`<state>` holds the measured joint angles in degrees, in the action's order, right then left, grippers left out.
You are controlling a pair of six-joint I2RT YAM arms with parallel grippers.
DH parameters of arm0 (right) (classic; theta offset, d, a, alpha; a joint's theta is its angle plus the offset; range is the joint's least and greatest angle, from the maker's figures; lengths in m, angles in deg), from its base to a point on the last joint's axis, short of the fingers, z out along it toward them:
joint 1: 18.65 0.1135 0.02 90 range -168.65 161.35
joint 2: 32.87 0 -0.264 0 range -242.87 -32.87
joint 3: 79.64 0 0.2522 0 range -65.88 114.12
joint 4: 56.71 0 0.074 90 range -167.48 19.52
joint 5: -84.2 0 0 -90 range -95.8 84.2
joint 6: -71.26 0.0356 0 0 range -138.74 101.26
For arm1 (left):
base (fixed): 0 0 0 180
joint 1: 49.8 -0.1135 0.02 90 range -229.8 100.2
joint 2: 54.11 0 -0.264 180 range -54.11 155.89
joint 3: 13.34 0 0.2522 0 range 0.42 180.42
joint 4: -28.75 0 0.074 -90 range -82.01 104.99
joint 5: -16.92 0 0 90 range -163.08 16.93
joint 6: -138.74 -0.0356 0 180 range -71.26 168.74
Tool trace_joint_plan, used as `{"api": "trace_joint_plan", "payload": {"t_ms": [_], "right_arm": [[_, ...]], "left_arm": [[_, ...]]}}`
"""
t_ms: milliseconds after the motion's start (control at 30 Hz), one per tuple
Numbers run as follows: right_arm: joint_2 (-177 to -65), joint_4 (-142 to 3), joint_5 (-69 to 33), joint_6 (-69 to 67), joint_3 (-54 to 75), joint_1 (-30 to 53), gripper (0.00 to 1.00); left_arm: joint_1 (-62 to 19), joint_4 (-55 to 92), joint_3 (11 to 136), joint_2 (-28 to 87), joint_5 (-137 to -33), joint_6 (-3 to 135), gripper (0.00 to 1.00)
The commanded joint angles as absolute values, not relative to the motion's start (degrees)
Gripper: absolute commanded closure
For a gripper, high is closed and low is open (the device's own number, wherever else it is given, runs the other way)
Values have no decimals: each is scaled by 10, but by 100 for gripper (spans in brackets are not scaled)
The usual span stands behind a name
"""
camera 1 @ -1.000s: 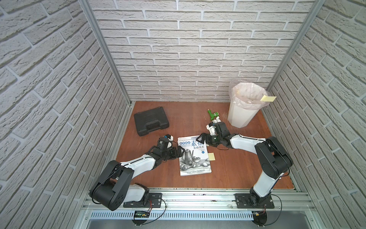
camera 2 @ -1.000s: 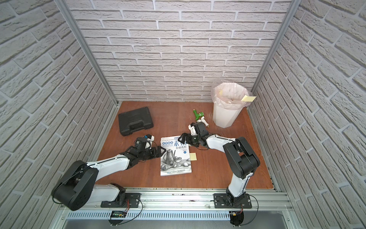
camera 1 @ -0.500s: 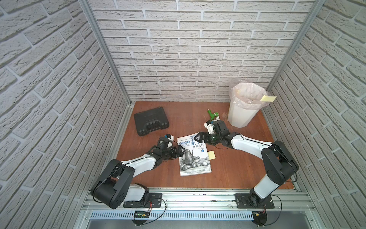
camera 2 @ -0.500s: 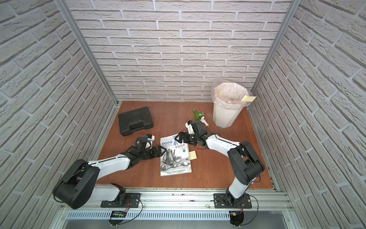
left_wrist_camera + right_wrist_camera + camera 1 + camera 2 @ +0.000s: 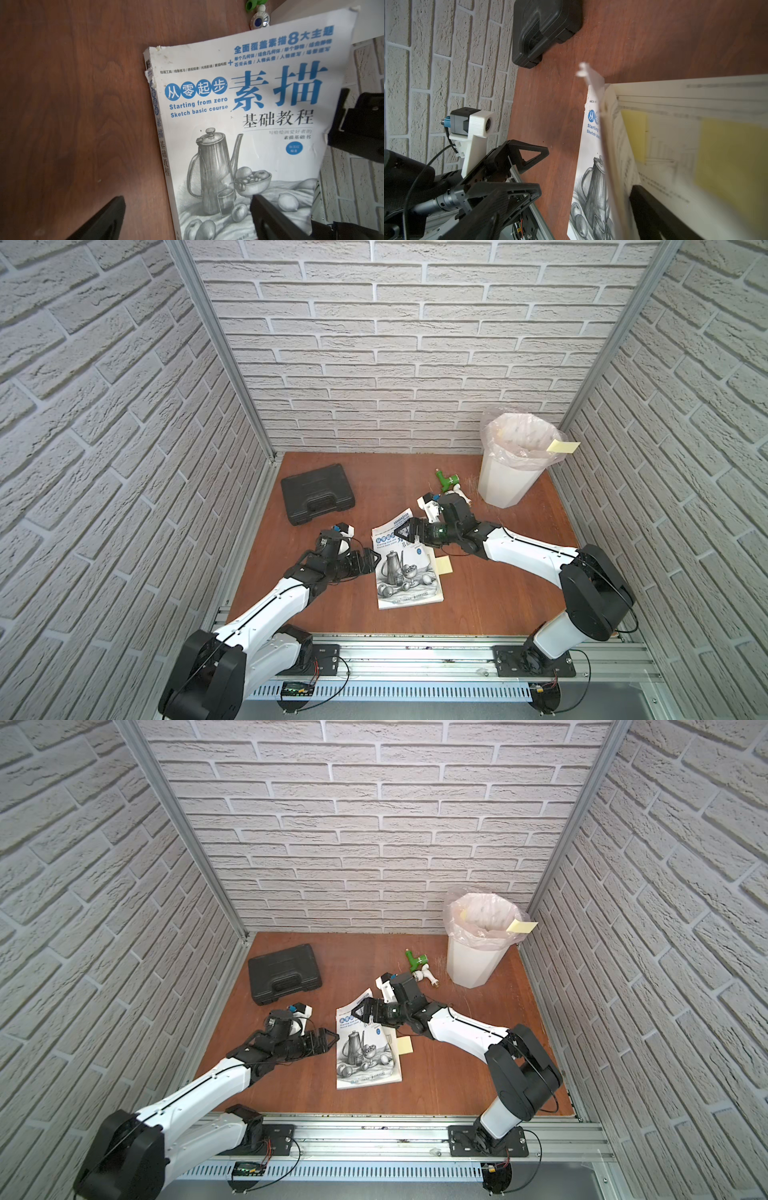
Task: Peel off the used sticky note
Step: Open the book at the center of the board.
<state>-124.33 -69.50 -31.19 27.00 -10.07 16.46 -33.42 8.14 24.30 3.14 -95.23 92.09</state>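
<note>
Tabletop: carries a sketch book near the middle, closer to the front edge than to the back, spine toward the left edge.

Book cover: stands raised and curled at its far right corner, lies flat toward the spine and the near end.

Right gripper: reaches in from the right edge to that raised corner. Spread wide, clamps nothing. In the right wrist view shows one finger between the raised cover and the page beneath; other finger not made out there.

Sticky note: pale yellow, sits at the book's right side, about halfway along, and pokes out past the page edge over the wood in both top views. Touched by neither gripper.

On the exposed page in the right wrist view: a smaller note close to the spine and a larger note, blurred, farther toward the open edge. Cannot tell which of the two is the one seen from above.

Left gripper: sits low at the book's left edge, by the spine. Fully released, grips nothing. In the left wrist view has one finger over bare wood, the other over the cover. Contact with the book: cannot tell.

Black case: lies flat and closed toward the back left corner.

White bin: stands at the back right corner, lined with a clear bag, with one more yellow slip stuck on its rim.

Small green and white object: lies between bin and book, just behind the right wrist.
</note>
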Motion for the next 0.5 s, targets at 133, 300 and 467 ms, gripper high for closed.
{"api": "trace_joint_plan", "payload": {"t_ms": [133, 300, 467], "right_arm": [[-1237, -696, -272, 299, -58, 215, 3], [-1264, -676, -279, 320, -38, 236, 3], [-1299, -654, -299, 339, -8, 254, 3]], "left_arm": [[-377, 37, 248, -30, -1016, 908, 2], [-378, 39, 248, -74, -1029, 929, 2], [-380, -39, 280, -175, -989, 945, 2]]}}
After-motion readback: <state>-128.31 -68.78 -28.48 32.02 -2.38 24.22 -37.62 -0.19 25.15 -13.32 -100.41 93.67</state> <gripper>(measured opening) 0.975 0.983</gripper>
